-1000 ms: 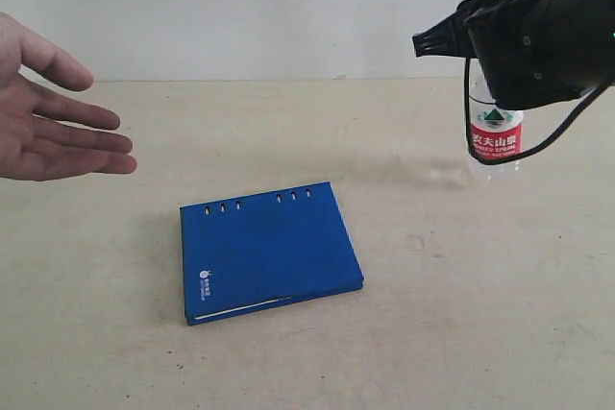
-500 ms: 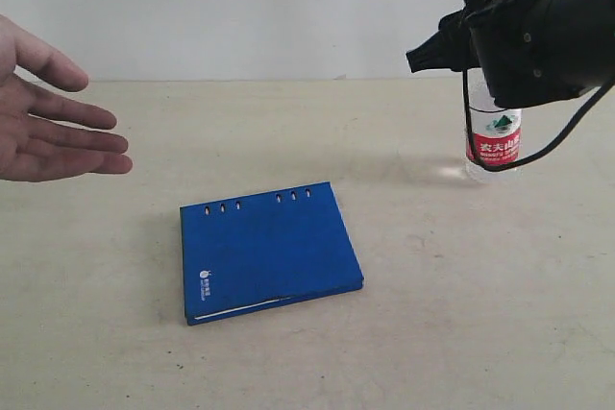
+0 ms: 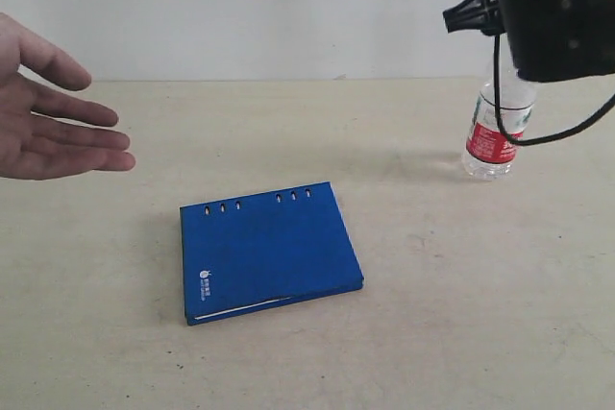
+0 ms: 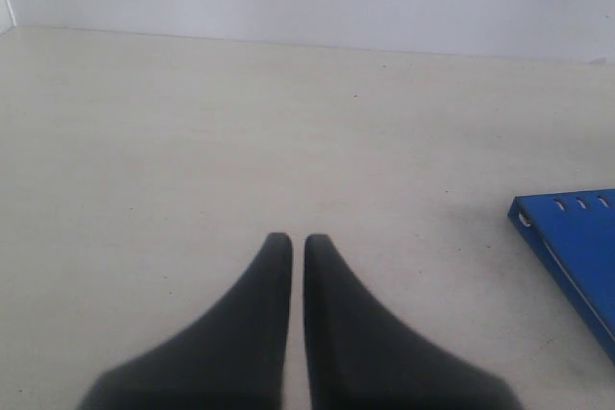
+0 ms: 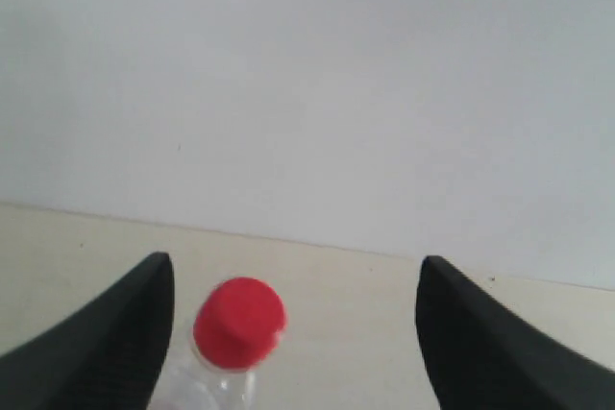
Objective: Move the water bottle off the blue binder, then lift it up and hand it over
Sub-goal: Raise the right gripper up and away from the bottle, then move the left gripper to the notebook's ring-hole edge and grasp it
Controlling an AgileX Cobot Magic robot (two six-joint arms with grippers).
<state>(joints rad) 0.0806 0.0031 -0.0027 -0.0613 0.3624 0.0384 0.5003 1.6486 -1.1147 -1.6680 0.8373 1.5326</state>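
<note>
The blue binder (image 3: 269, 252) lies bare on the surface (image 3: 442, 333), with the left gripper (image 4: 296, 240) shut and empty nearby. Farther back, the right gripper (image 5: 293, 276) has opened wide and released the water bottle (image 3: 493, 136), which stands slightly tilted, well clear of the binder. Lifting the binder likely comes next.

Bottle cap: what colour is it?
The cap is red, clearest in the right wrist view.

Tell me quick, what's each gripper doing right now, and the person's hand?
Left gripper: shut, holding nothing.
Right gripper: open wide over the bottle, not gripping it.
Person's hand: open, empty.
</note>
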